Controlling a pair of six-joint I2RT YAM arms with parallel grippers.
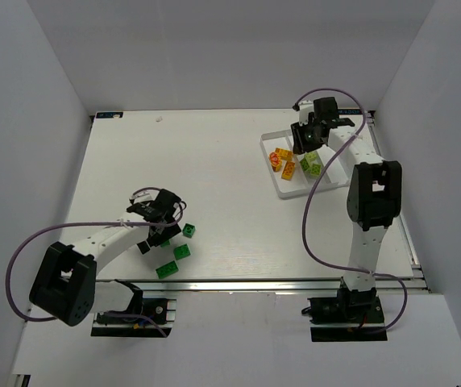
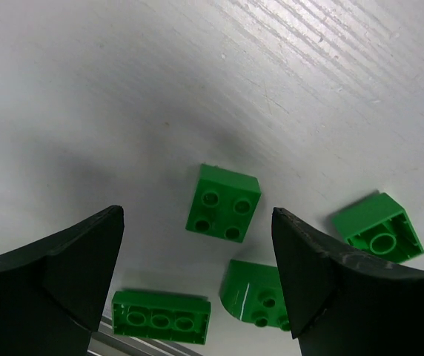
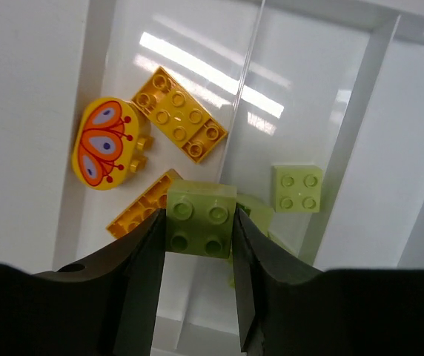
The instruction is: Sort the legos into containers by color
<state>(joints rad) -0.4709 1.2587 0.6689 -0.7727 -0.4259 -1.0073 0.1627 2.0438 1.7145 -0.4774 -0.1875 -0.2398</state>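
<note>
Over tray [image 3: 379, 44] ridge, right end effector [image 3: 199, 230] sat clamped on yellow-green brick [image 3: 201, 211], judged best shifted toward 3 o'clock before release; left end effector [image 2: 197, 215] gaped.

No word, number or brand name reads anywhere here, nothing legible at all. The only printed mark is a butterfly, its orange and red wings dotted with pale blue, on the rounded yellow lego [image 3: 108, 144], which sits up and left of the fingers [image 3: 141, 282] of the right gripper [image 3: 199, 222].
</note>
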